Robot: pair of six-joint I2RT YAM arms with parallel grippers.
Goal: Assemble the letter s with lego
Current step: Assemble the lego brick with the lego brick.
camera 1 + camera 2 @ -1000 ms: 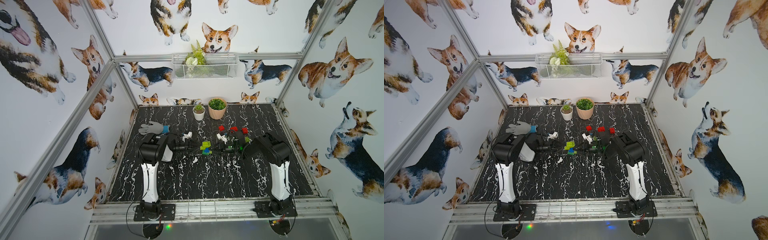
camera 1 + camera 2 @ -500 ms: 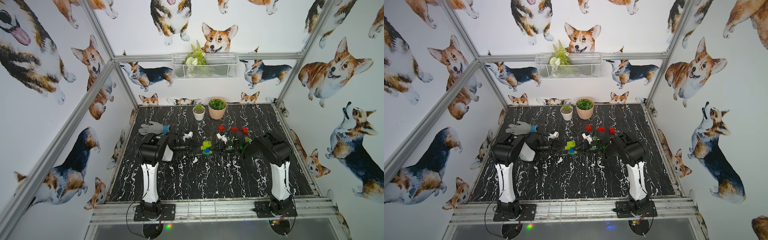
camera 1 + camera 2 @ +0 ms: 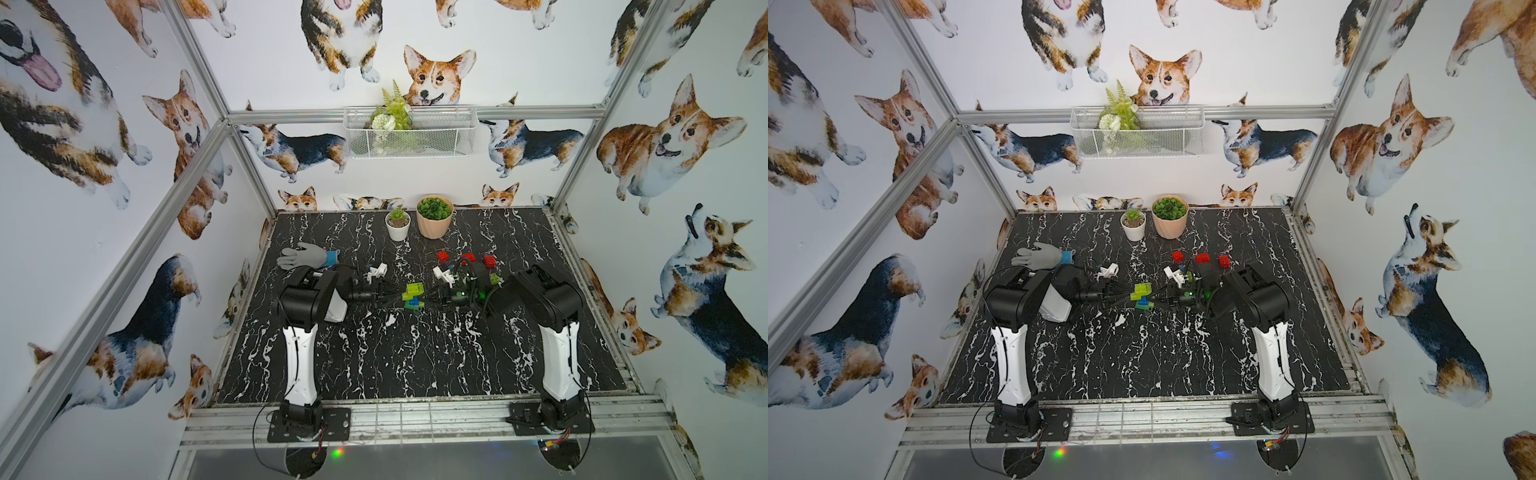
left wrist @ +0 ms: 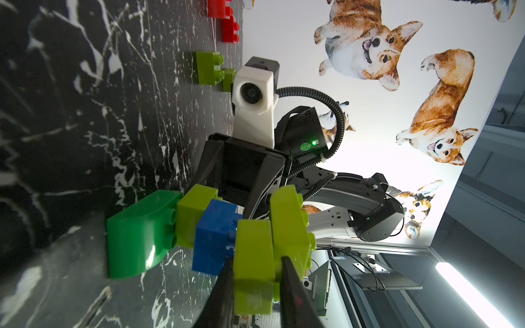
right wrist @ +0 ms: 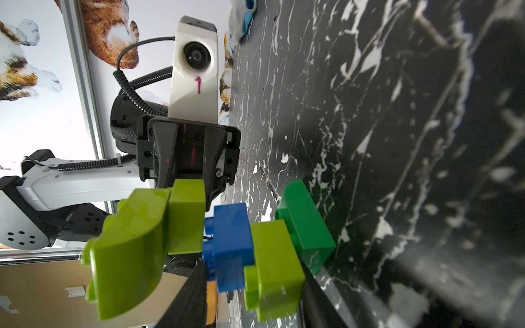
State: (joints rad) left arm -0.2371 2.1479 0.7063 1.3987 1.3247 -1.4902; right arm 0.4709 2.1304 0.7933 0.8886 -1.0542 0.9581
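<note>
Wire basket [image 3: 451, 139], back wall, 12 o'clock: fern [image 3: 392, 109] inside. White pot [image 3: 398, 232], peach pot [image 3: 434, 227], worktop [image 3: 415, 365] 12 o'clock: succulent each. Lego stack [image 3: 413, 296] centre; left claw [image 3: 397, 294] clamped from 9, right claw [image 3: 429, 297] clamped from 3. Red bricks [image 3: 467, 258] 1 o'clock.

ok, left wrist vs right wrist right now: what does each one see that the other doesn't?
Left wrist only: red bricks and loose lime bricks on the table, plus the right arm's wrist camera.
Right wrist only: the grey glove, blue-cuffed end only, and the left arm's wrist camera.
Both: the brick stack, dark green, lime, blue, lime, lime, with the left gripper and right gripper each shut on it, against the table.
</note>
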